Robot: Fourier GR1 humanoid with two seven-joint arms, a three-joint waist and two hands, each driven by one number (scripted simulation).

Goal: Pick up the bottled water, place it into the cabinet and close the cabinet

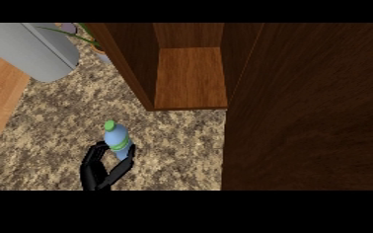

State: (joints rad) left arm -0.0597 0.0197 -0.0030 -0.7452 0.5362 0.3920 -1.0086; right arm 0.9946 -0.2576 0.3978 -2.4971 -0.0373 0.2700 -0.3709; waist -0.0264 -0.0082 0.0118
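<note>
I am looking down at a room in a home, as far as my feed tells me. The floor is covered by a speckled beige-and-brown rug, the kind laid in a home. On it stands a dark brown wooden cabinet (131, 54) with a lighter wooden shelf (191, 76) inside and its broad dark door (299, 103) swung open. A pale blue water bottle (116, 139) with a green cap and some green plant leaves (89, 37) at the far edge add to the domestic look.

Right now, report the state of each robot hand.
Left robot hand: closed around the bottled water.
Right robot hand: not in view.
</note>
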